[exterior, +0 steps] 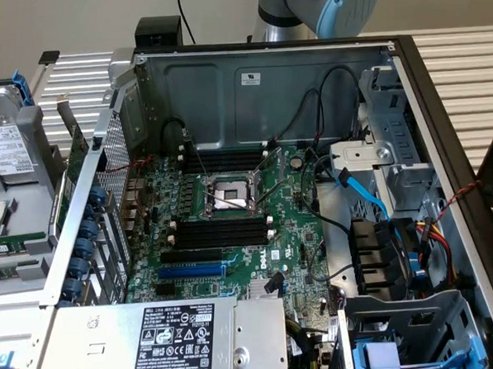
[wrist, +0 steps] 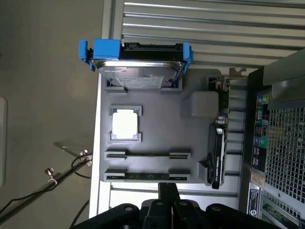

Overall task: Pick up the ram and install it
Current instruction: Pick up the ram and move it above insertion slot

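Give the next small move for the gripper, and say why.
Probably open the jaws: the gripper is shut and empty, hovering near the ram, which stands in its holder on the grey tray beside the computer case. Shut, it cannot straddle the stick.

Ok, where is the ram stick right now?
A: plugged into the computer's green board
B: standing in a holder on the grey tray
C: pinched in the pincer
B: the ram stands on edge in a holder on the grey tray, while the shut pincer above it holds nothing.
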